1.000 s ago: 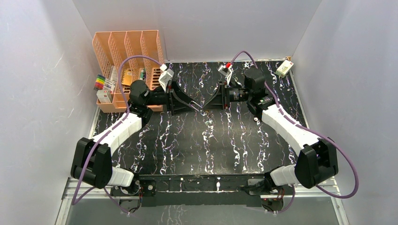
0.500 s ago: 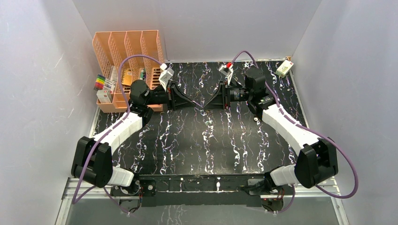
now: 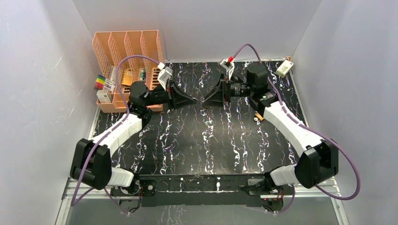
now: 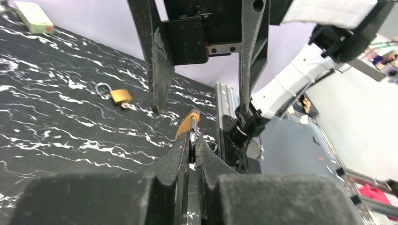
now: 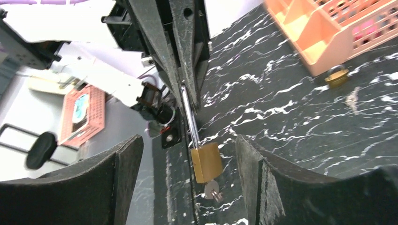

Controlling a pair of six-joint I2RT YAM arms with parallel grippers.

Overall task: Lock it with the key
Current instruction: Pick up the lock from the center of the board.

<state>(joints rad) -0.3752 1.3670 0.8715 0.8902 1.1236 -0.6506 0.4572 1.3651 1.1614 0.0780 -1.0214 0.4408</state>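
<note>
Brass padlock [image 5: 206, 161] (key [image 5: 212, 190] inserted) hangs above the table [image 3: 187, 140], pinched in left fingers [image 3: 192, 100]; right fingers [image 3: 207, 99] gape empty just opposite.

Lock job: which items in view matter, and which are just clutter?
In the job: padlock, held by its shackle in the left gripper; key at its base; open right gripper.
Lying about: second padlock; orange organizer; white box.

Orange 4-slot organiser [image 3: 126, 51] far left, perhaps markers [image 3: 99, 82] beside; white box [image 3: 284, 68] far right.
</note>
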